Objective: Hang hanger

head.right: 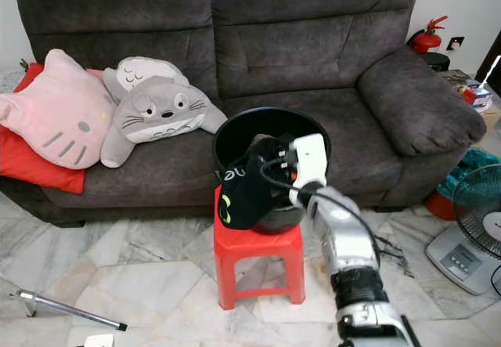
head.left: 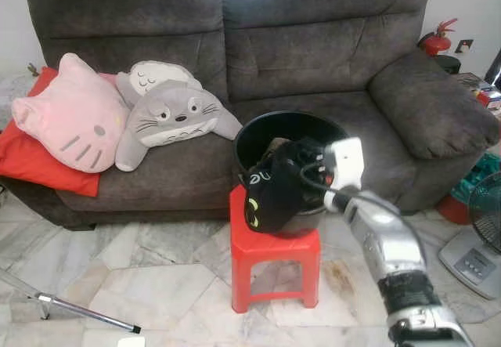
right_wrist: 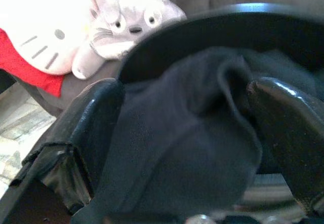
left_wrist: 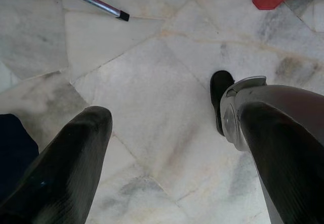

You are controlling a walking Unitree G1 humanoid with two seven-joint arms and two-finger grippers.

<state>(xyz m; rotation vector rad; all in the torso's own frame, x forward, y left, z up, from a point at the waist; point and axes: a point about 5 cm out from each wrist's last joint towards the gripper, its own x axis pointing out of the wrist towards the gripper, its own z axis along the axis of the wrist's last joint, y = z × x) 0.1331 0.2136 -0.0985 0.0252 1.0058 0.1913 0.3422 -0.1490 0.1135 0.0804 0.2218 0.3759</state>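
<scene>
Left eye view put a black basket (head.left: 291, 124) on a red stool (head.left: 274, 262) before you, against the grey sofa (head.left: 329, 41). Your right end effector (right_wrist: 185, 133) had its fingers spread around dark clothing (head.left: 270, 194) draped over the basket's near rim; whether they pinched it, you could not tell. At ten o'clock lay a pink cat cushion (head.left: 72, 113) and a grey plush (head.left: 168, 120); at three o'clock, a fan (head.left: 481, 229). Marble floor (head.left: 141, 269) lay open at eight o'clock, crossed by a metal pole (head.left: 74, 308). Your left end effector (left_wrist: 167, 133) hung open above the floor.
</scene>
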